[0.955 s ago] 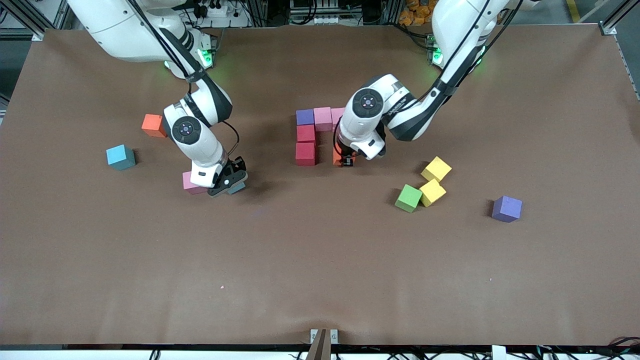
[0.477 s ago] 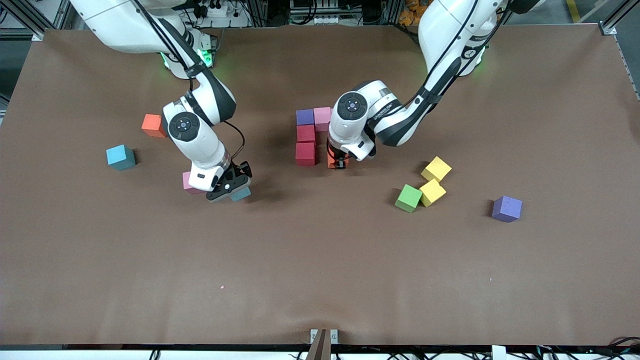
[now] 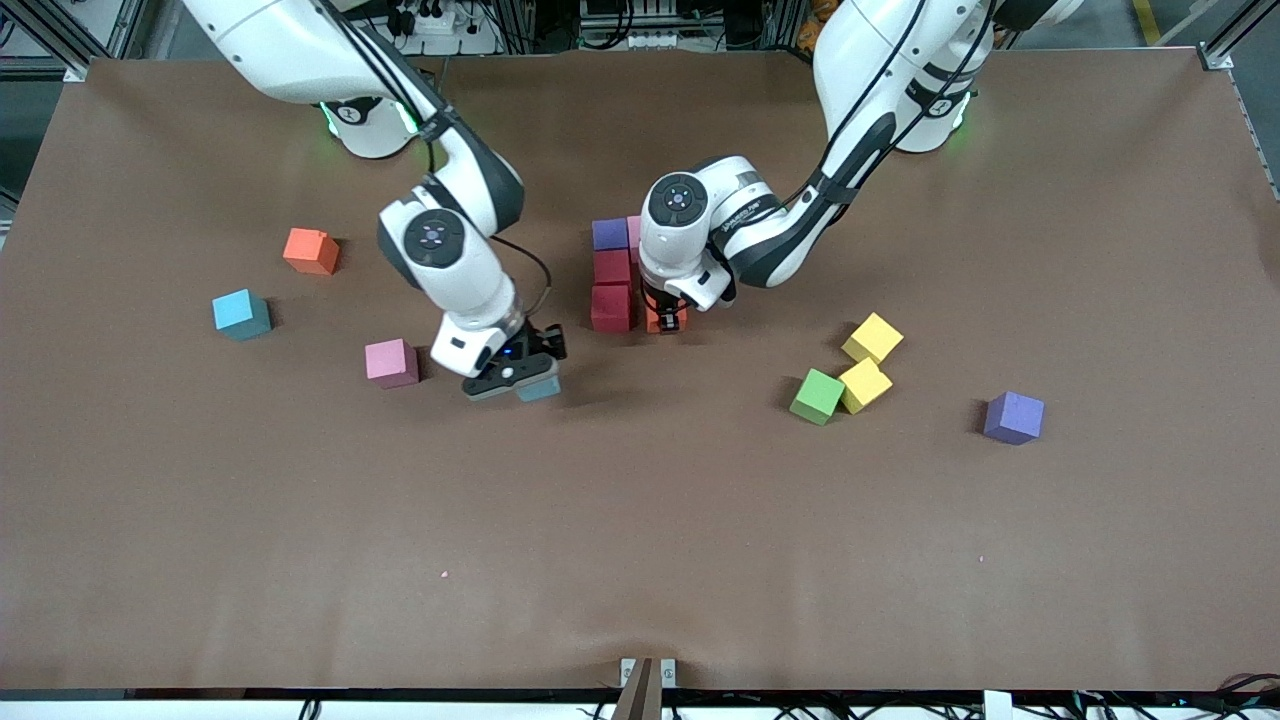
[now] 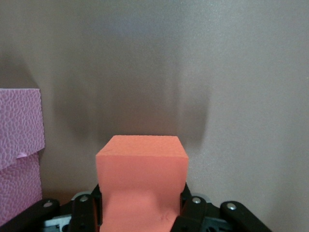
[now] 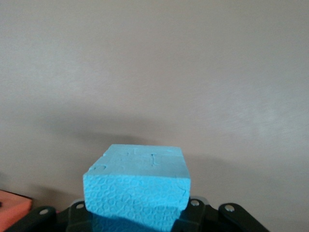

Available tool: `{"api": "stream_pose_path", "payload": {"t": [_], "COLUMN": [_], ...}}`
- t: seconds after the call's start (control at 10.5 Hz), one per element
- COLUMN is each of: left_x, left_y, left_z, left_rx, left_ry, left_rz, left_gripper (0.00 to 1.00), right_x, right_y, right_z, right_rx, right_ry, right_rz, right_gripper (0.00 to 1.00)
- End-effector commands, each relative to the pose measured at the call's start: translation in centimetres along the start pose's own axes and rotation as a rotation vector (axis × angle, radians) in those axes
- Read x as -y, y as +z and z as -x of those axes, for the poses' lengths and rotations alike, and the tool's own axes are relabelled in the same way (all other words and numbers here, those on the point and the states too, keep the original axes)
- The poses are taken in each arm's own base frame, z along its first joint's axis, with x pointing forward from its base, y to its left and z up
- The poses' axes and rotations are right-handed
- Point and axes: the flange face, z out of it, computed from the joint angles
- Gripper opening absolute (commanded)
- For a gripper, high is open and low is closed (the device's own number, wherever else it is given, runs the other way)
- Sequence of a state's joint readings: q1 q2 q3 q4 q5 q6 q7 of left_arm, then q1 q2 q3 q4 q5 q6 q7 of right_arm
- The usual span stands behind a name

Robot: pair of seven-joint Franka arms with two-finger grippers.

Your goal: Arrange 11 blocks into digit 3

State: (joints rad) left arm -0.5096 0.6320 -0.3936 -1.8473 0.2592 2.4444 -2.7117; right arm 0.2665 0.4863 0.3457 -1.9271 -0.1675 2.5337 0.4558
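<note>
Brown matte tabletop [image 3: 640, 560], aluminium frame rails [image 3: 60, 40] and cables around.

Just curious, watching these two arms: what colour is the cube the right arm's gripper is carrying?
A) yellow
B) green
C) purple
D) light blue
D: the right gripper is shut on a light blue cube, which fills the right wrist view.

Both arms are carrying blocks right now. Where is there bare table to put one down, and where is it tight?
Bare table spans the whole strip nearer the front camera than the green block and loose pink block. Another patch lies between the purple block and the left arm's end. It is crowded beside the red column, where the left end effector holds an orange block.
</note>
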Motion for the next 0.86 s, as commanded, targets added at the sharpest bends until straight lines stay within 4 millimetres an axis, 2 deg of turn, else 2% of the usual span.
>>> {"api": "stream_pose_path", "payload": {"t": [0.0, 0.29, 0.57, 0.76], "left_x": [0.3, 0.2, 0.7, 0.5], "left_y": [-0.3, -0.8, 0.4, 0.9], "left_z": [1.1, 1.5, 2.3, 2.6], "left_rx": [-0.004, 0.006, -0.013, -0.028], "left_ry": [-0.026, -0.032, -0.022, -0.029], "left_rz": [0.032, 0.038, 0.050, 0.065], "left_gripper": [0.13, 0.13, 0.13, 0.13], "right_x": [2.4, 4.2, 5.1, 5.1], "right_y": [2.3, 3.4, 5.3, 5.4], "right_z": [-0.7, -0.2, -0.2, -0.4], "right_rx": [0.026, 0.042, 0.055, 0.054], "right_ry": [0.104, 0.176, 0.213, 0.238], "right_rz": [-0.012, -0.018, -0.014, -0.013], "right_gripper": [0.30, 0.30, 0.29, 0.29]}}
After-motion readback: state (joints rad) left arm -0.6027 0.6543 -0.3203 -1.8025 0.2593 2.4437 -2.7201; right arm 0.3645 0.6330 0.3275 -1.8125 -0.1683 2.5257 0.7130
